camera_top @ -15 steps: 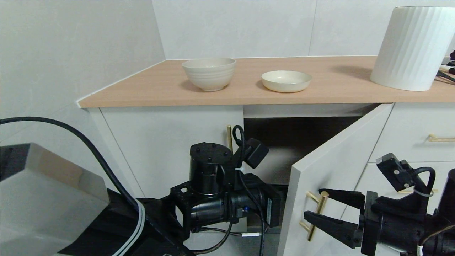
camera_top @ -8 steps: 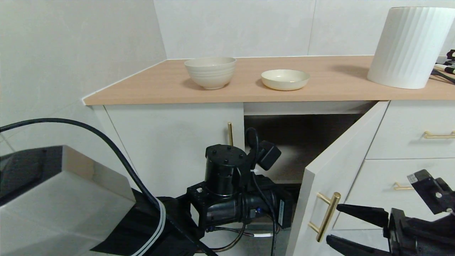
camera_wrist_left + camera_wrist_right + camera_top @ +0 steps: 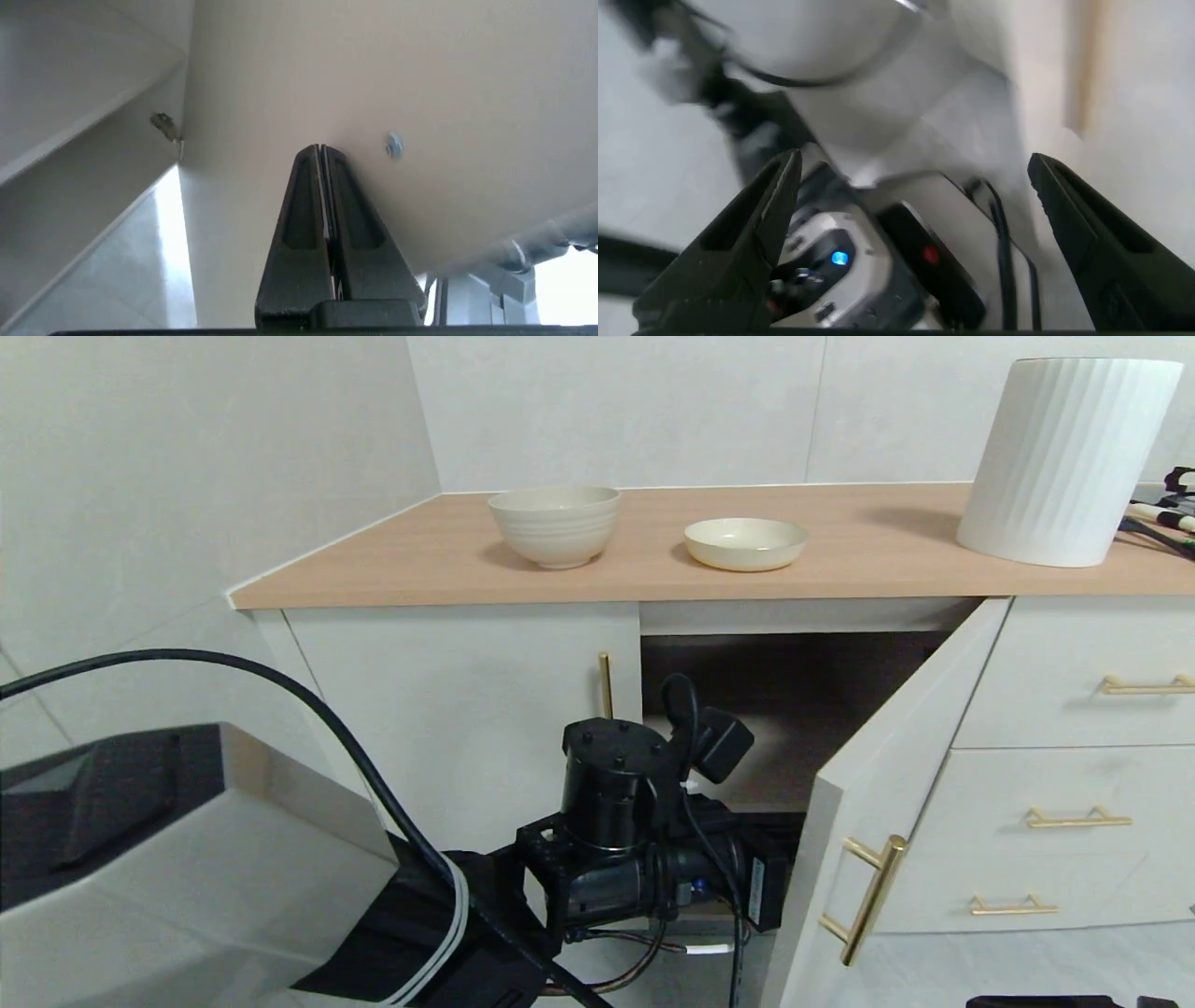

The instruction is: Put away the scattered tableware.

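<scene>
By my reading the job had barely begun: the cabinet door [image 3: 887, 775] under the countertop [image 3: 448, 569] stood swung open, its brass handle [image 3: 868, 896] facing outward, but only part-way, and the left arm was still pushing it wider. Both pieces of tableware sat on top, though, the ribbed cream bowl [image 3: 555, 525] towards the wall corner and the shallow cream dish [image 3: 745, 542] just beside it, apart from each other and from either arm. Pushing the door further open, then lifting each one and setting it inside the cabinet was all left to do. The head view gave that layout, along with a tall white ribbed container [image 3: 1064, 457] at the counter's far right end, but it did not settle how either hand stood. The wrist views did. The left gripper [image 3: 322, 215] had its fingers [image 3: 299, 224] pressed together on nothing, pointing at a pale panel [image 3: 448, 84] with a small screw in it. The right gripper [image 3: 915, 233] had its jaws spread wide with nothing between them.
</scene>
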